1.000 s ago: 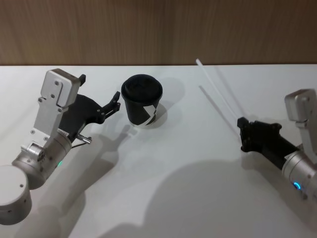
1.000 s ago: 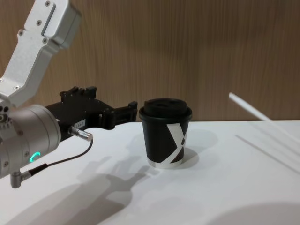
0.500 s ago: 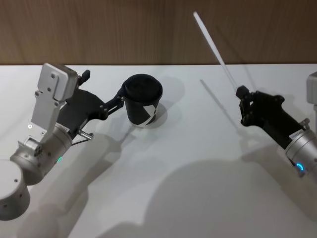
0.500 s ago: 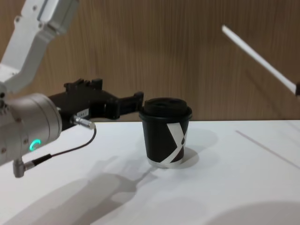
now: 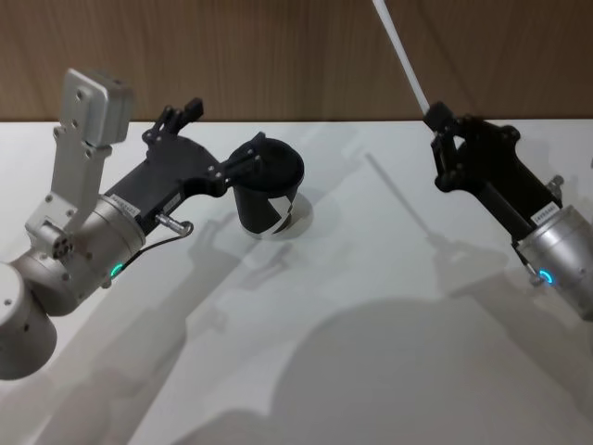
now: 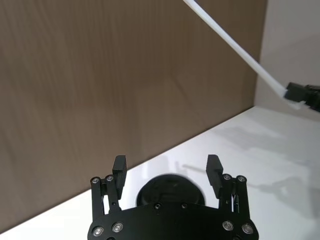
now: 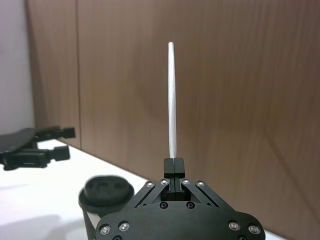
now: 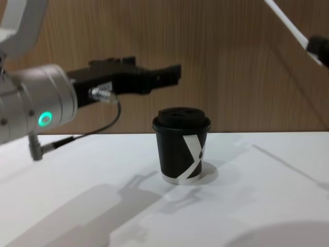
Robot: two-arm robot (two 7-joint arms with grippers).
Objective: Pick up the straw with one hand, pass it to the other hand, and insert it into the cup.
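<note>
With the pick-up done, my right gripper (image 5: 434,118) held its jaws clamped on the straw (image 5: 400,51), raised aslant over the table (image 5: 371,306), while my left gripper (image 6: 166,164) hovered, jaws apart, above the cup (image 5: 269,190), handover and insertion not yet done.

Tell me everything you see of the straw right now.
The straw is thin, straight, white, plastic-looking. The right gripper is shut on its lower end, holding it in the air; the free end slants up toward the robot's left. It is right of the cup, above lid height. Nothing else touches it.
</note>
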